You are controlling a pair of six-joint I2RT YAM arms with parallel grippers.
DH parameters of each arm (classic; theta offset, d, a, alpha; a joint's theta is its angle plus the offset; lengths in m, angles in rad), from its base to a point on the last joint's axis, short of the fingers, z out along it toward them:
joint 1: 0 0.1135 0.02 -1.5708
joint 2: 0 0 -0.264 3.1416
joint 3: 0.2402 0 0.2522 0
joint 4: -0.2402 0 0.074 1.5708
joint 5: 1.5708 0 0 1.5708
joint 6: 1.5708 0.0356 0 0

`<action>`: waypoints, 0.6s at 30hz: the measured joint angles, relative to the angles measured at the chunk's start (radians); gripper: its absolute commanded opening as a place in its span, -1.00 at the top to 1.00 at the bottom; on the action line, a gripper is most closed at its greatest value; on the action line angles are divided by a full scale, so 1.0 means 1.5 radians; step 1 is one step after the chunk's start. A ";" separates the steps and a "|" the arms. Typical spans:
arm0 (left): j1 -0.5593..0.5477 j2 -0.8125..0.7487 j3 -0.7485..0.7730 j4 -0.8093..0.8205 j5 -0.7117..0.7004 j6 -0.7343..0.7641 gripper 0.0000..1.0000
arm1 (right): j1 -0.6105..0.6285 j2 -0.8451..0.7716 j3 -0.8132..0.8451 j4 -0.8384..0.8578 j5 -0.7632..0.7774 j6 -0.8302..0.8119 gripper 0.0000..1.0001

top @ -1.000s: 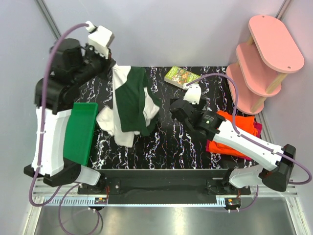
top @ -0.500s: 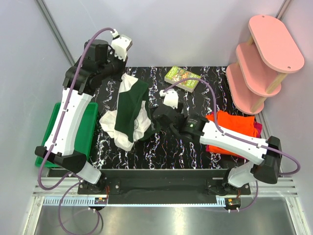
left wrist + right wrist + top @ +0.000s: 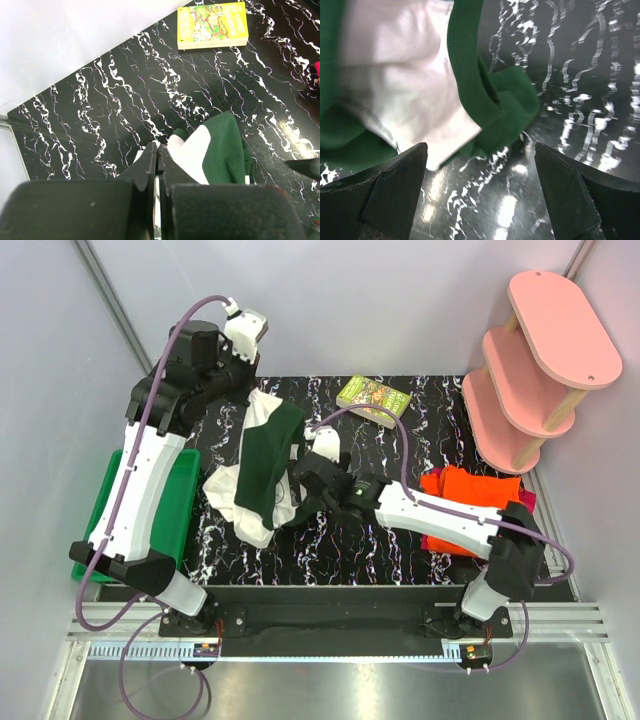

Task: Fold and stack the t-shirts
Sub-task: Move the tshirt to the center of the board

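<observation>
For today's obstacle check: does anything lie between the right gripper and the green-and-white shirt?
Nothing visible does. The right gripper is open, and the green-and-white shirt lies directly ahead of its fingertips, with only bare table beneath.

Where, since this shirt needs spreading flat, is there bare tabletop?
Bare tabletop lies along the near edge, between the cream-and-green shirt and the orange shirt, and at the far side right of the book. Left-centre is crowded: that shirt, left arm, right arm.

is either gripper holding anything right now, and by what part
The left gripper is shut on the shirt, pinching a white edge at its far end. The right gripper is open by the shirt's green fold, holding nothing.
</observation>
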 measured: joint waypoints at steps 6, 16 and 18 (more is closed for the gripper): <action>-0.002 -0.043 -0.021 -0.001 0.001 -0.001 1.00 | -0.046 0.058 -0.013 0.077 -0.070 0.004 -0.79; -0.003 -0.049 -0.026 0.003 -0.018 0.001 1.00 | -0.007 0.080 -0.011 0.137 -0.100 -0.026 -0.72; -0.003 -0.029 -0.026 0.011 -0.030 0.000 1.00 | 0.027 0.071 -0.007 0.135 -0.101 -0.037 -0.71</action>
